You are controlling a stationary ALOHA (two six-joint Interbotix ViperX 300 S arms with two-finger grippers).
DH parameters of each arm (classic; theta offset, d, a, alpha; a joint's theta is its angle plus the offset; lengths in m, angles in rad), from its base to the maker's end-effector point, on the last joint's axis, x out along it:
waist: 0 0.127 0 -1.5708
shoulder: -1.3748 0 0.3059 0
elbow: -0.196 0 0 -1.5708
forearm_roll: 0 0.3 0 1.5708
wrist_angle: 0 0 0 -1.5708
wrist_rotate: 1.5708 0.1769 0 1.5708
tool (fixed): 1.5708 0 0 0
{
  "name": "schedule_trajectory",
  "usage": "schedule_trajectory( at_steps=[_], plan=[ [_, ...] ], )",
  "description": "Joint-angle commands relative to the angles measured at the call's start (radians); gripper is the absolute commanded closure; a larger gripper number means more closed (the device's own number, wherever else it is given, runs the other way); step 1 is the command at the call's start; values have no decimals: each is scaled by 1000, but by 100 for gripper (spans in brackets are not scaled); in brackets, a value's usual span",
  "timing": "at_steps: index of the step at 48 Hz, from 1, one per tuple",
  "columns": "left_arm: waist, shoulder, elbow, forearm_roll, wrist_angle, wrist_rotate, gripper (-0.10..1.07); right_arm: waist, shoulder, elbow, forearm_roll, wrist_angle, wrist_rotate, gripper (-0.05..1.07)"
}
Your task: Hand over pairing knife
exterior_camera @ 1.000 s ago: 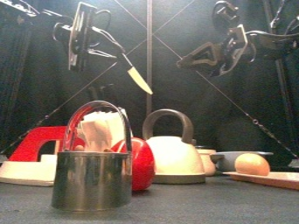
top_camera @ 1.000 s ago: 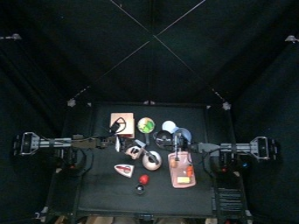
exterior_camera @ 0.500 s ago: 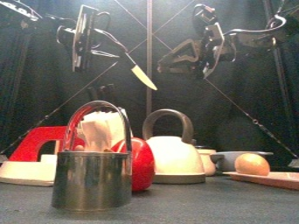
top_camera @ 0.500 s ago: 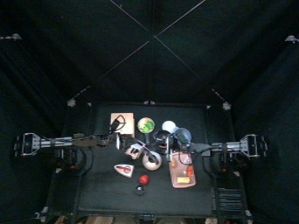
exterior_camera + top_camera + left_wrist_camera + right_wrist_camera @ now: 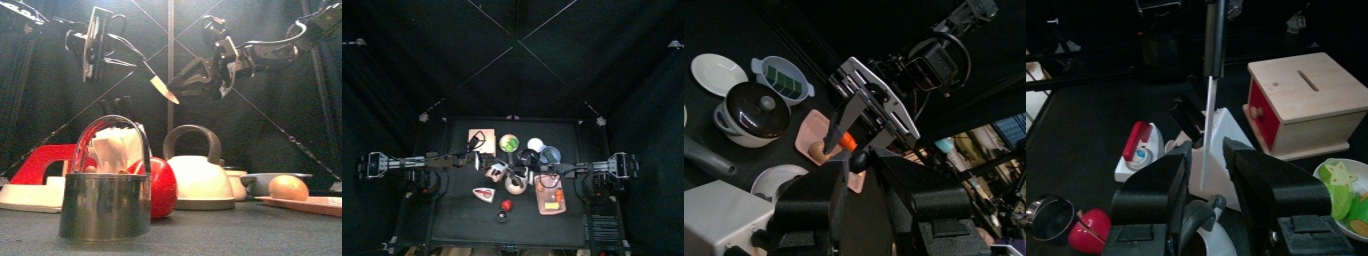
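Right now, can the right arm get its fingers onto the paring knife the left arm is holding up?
Probably yes. The knife hangs in open air from the left gripper, blade toward the right gripper, whose fingers are spread close beside the tip with nothing between.

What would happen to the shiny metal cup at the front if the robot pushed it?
The metal cup looks straight-sided with a flat base, so it would probably slide rather than roll. Its shiny wall may be slippery to pinch. It looks empty, but a high push might tip it.
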Motion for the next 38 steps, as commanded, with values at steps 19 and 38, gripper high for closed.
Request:
schedule_trajectory(
  at_steps=[19,38],
  plan=[
    [8,0,-8,-2,-9,0,32,-3,25,-63,12,5,0,36],
    [6,0,12,-32,-18,2,32,-6,26,-64,12,3,-2,58]
  ],
)
